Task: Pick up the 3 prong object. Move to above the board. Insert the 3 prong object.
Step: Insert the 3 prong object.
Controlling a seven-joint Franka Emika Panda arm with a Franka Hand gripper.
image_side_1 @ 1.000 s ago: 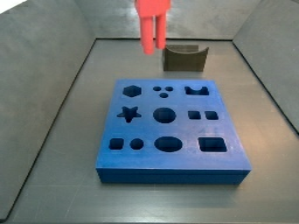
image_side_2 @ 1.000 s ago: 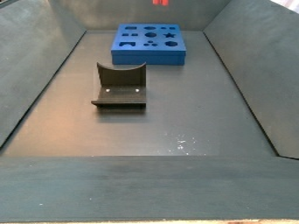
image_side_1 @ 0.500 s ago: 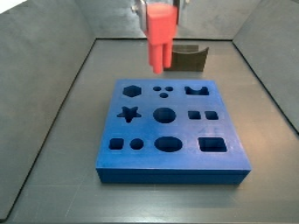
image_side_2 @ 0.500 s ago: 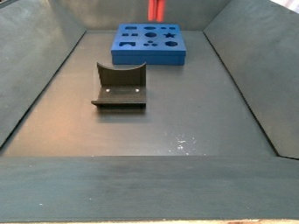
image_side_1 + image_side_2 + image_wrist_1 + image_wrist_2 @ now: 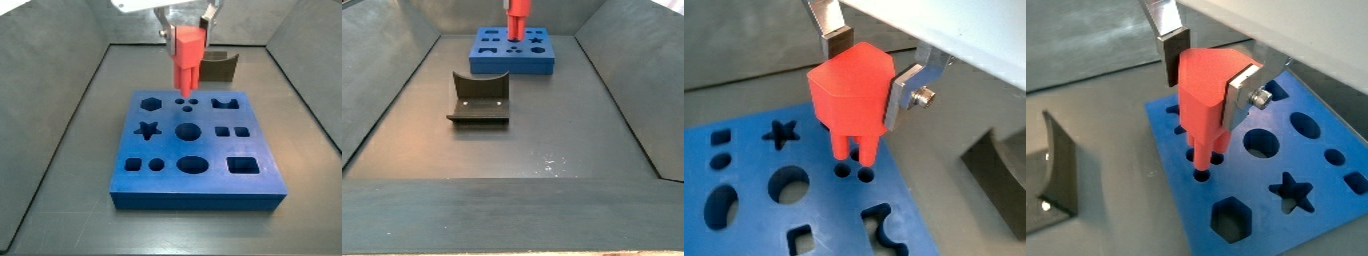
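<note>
My gripper [image 5: 871,65] is shut on the 3 prong object [image 5: 848,92], a red-orange peg with a blocky top and thin prongs pointing down. It hangs upright over the blue board [image 5: 254,180], its prong tips just above or at the small round holes [image 5: 852,174] near the board's far edge. The same grip shows in a wrist view [image 5: 1205,85] with the peg [image 5: 1204,100] over the board [image 5: 1320,220]. In one side view the peg [image 5: 187,60] [image 5: 516,19] stands over the board's far part [image 5: 496,62], in the other over its near part.
The dark fixture [image 5: 478,100] stands on the grey tray floor in the middle; it shows behind the board in a side view [image 5: 221,66] and in a wrist view [image 5: 1060,185]. Sloping tray walls [image 5: 67,120] surround the floor.
The gripper has come down with the peg, from high above the board's far edge to right over the small round holes. The board and fixture have not moved.
</note>
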